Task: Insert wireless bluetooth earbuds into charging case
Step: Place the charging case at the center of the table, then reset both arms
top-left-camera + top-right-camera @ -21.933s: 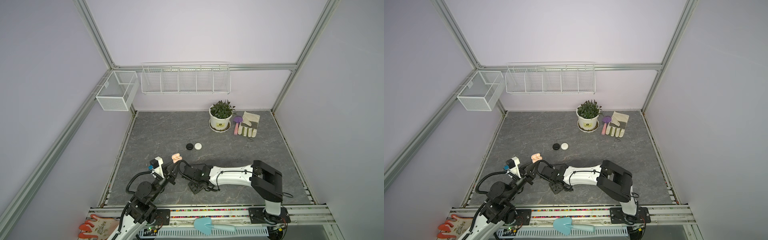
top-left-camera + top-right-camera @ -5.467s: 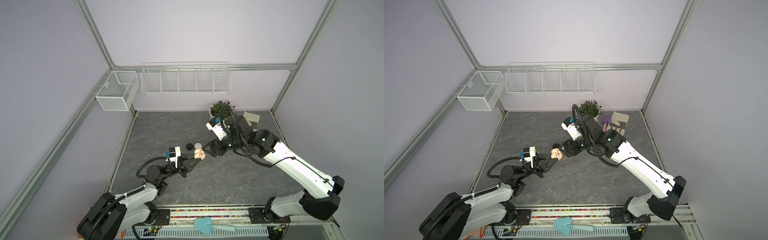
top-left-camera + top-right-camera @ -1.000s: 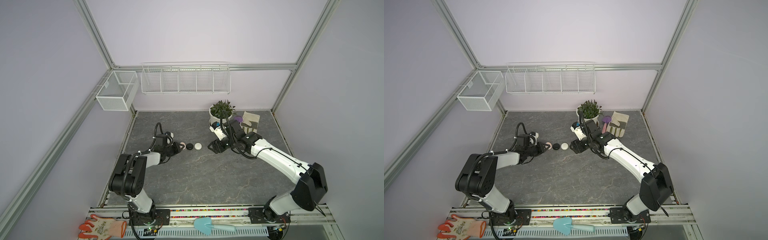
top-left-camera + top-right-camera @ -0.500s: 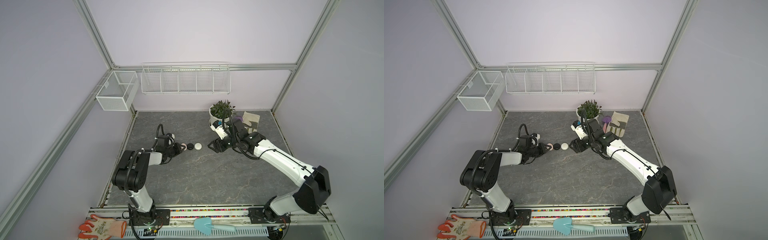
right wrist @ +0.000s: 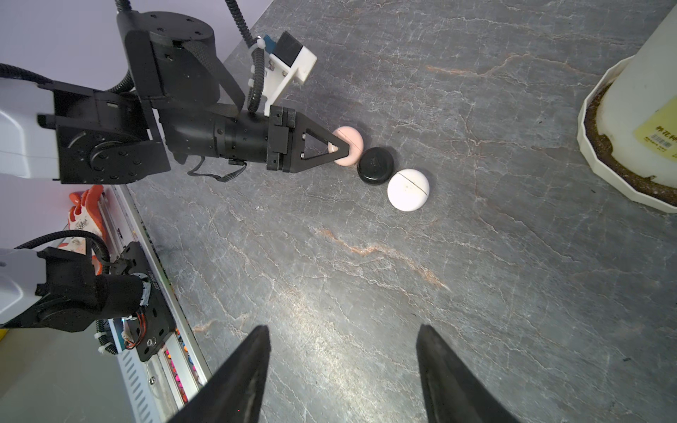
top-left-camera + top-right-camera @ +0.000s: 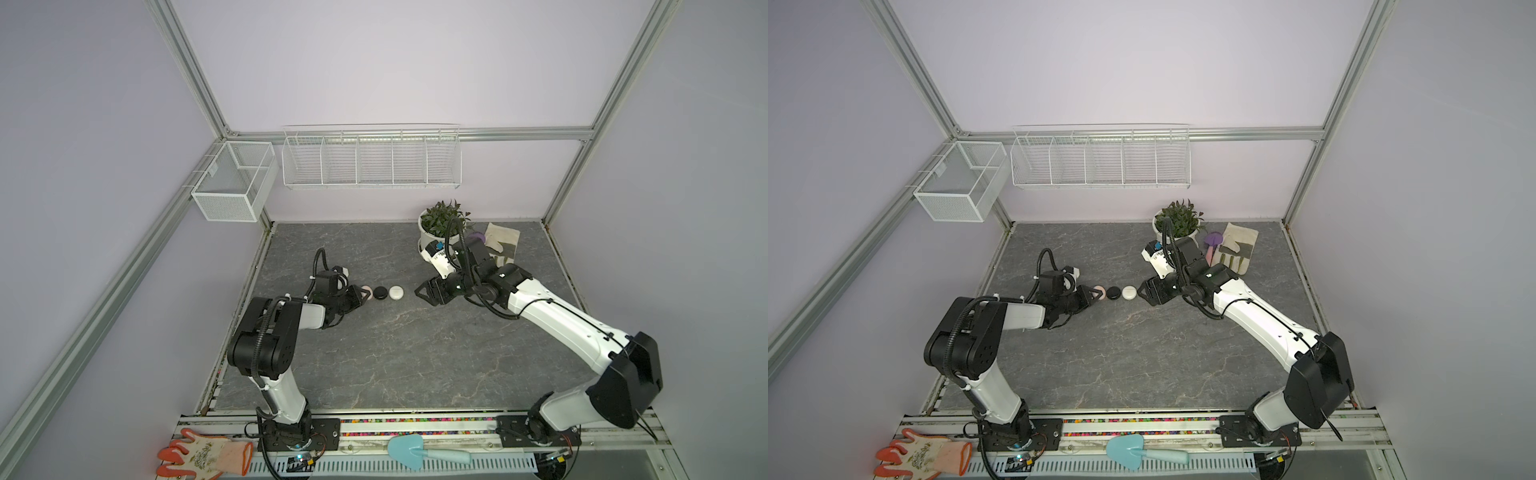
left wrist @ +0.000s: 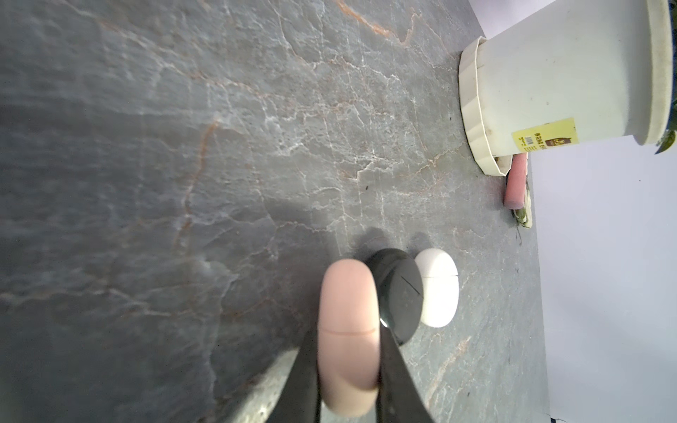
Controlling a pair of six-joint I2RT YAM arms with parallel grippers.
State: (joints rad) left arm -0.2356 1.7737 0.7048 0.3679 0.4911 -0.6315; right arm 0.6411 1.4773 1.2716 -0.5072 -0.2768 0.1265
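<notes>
- Three round charging cases are set in a row on the desk [image 6: 395, 353], all with lids shut. The row runs left to right, at mid depth and left of centre.
- From the left, the order is pink case [image 6: 1099, 288], black case [image 6: 1112, 293], white case [image 6: 1129, 293]. They are packed close; whether they touch cannot be told.
- In both top views the cases read as round, so no long axis is made out there.
- In the left wrist view the pink case [image 7: 348, 293] is seen as an oval, long side along the fingers. Its lid seam crosses from one finger to the other.
- On the white case [image 5: 408, 188] a straight seam line is seen across the upper face. Which way it runs in the scene cannot be told.
- The left claw [image 5: 342, 148] is clenched on the pink case, one finger on each side. It is held low over the desk and pointed right, in line with the row.
- The right claw [image 5: 341, 329] is released, jaws wide with nothing between them. In a top view the right claw [image 6: 424, 293] is placed right of the white case, apart from it, pointed left at the row.
- A potted plant [image 6: 440, 216] is seen at the far right, with a work glove [image 6: 503, 243] just right of it.
</notes>
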